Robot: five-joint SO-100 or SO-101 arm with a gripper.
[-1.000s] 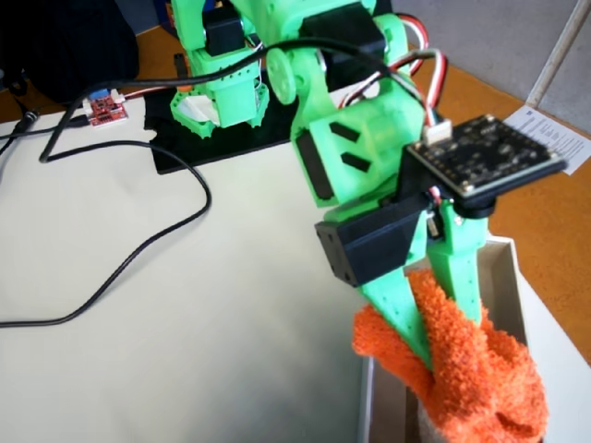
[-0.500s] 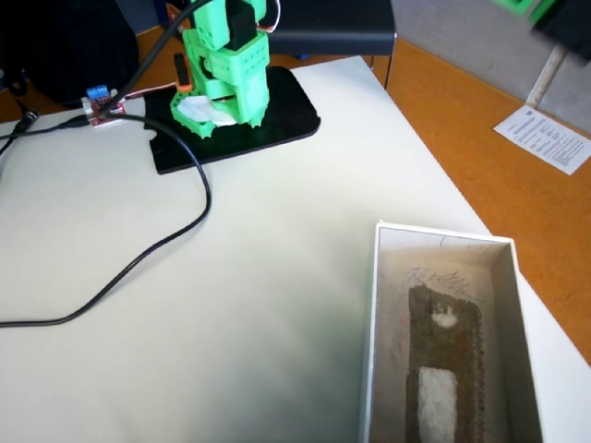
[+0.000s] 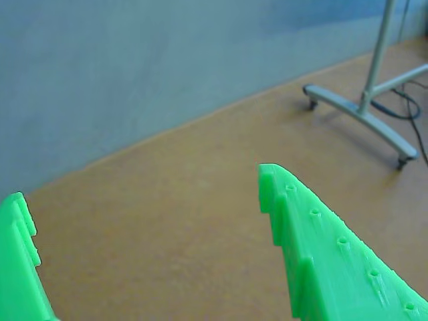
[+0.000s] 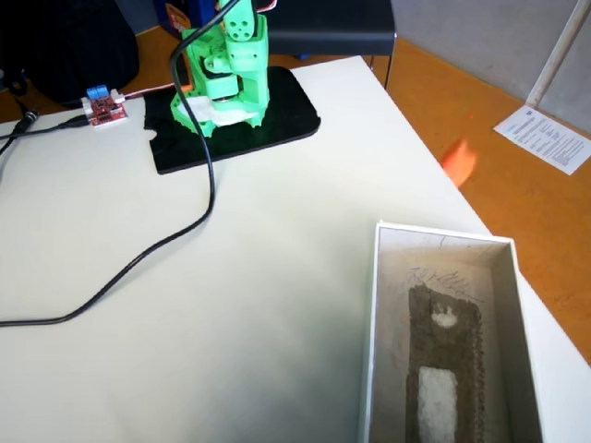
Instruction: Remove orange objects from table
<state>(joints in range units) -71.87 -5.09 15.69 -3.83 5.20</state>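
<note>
Green pincer (image 3: 144, 227) stands wide apart in the wrist view, empty, facing floor and a far-right stand (image 3: 364, 100). Fixed view: an orange object (image 4: 459, 161) blurs past the table's (image 4: 277, 277) right edge; I should confirm it clears the near box (image 4: 443, 240).

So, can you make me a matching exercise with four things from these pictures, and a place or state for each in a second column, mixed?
Things:
1. box
2. red board
3. paper
4. gripper

Places or states (fixed view for places):
a. lies on the floor
b. open, fingers wide apart
c. just left of the black plate
d. at the near right corner of the table

Pairs: 1-d, 2-c, 3-a, 4-b
</note>
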